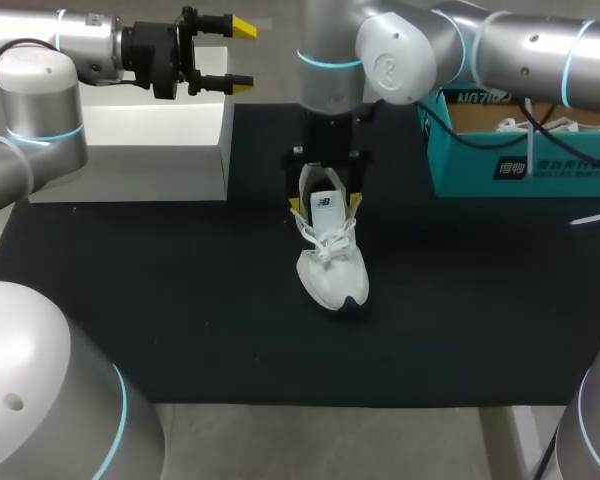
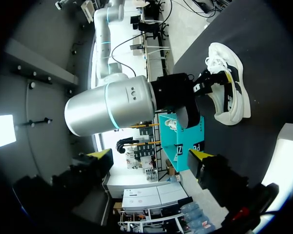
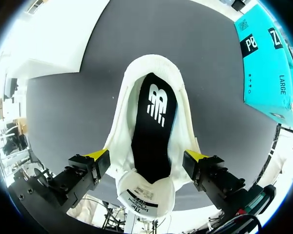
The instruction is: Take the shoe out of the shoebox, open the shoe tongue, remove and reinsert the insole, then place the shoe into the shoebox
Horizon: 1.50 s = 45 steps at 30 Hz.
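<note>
Fingertips of the right gripper sit against both flanks of the white sneaker at midfoot, clamping it as far as the wrist view shows. The lifted tongue is just beside them, and the black insole runs from between them toward the heel. The sneaker's long axis lies crosswise to the fingers, toe toward me, sole on the black mat, outside the teal shoebox. The left gripper hangs spread and empty over the white block, well apart, so the right arm is nearer
</note>
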### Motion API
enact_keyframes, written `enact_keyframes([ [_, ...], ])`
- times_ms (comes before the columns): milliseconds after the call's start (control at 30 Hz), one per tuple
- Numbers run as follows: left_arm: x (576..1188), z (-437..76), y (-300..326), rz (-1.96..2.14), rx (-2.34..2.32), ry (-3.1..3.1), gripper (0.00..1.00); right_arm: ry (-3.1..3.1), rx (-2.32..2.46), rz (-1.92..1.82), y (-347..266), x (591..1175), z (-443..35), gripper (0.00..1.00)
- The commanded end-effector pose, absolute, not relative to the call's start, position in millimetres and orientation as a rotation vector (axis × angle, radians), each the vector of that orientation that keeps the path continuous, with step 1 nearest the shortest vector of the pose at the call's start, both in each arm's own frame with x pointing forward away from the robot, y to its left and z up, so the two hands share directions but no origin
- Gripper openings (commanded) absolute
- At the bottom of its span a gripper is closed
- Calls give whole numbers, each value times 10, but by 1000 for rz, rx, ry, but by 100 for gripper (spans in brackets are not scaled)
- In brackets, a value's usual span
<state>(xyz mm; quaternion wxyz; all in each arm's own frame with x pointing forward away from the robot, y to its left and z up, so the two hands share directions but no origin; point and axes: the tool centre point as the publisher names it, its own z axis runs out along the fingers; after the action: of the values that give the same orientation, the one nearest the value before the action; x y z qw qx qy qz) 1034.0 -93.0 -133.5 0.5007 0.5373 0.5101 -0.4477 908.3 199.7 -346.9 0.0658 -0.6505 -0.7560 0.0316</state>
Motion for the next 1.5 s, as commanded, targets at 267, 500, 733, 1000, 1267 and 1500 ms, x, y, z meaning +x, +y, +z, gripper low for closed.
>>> enact_keyframes([
  [267, 10331, -1335, -935, -1078, 1299, 1235, 100, -2282, -1976, 102, 2020, 8922, -3425, 100],
  [500, 10331, -1335, -935, -1078, 1299, 1235, 100, -2249, -1990, 121, 2023, 8744, -3432, 100],
  [733, 10331, -1335, -935, -1078, 1299, 1235, 100, -2198, -2031, 166, 2002, 8454, -3320, 100],
  [1000, 10331, -1335, -935, -1078, 1299, 1235, 100, -2190, -2111, 210, 1941, 8310, -3146, 0],
  [1267, 10331, -1335, -935, -1078, 1299, 1235, 100, -2233, -2112, 187, 1962, 8555, -3212, 0],
  [1500, 10331, -1335, -935, -1078, 1299, 1235, 100, -2250, -2117, 148, 1910, 8732, -3408, 0],
])
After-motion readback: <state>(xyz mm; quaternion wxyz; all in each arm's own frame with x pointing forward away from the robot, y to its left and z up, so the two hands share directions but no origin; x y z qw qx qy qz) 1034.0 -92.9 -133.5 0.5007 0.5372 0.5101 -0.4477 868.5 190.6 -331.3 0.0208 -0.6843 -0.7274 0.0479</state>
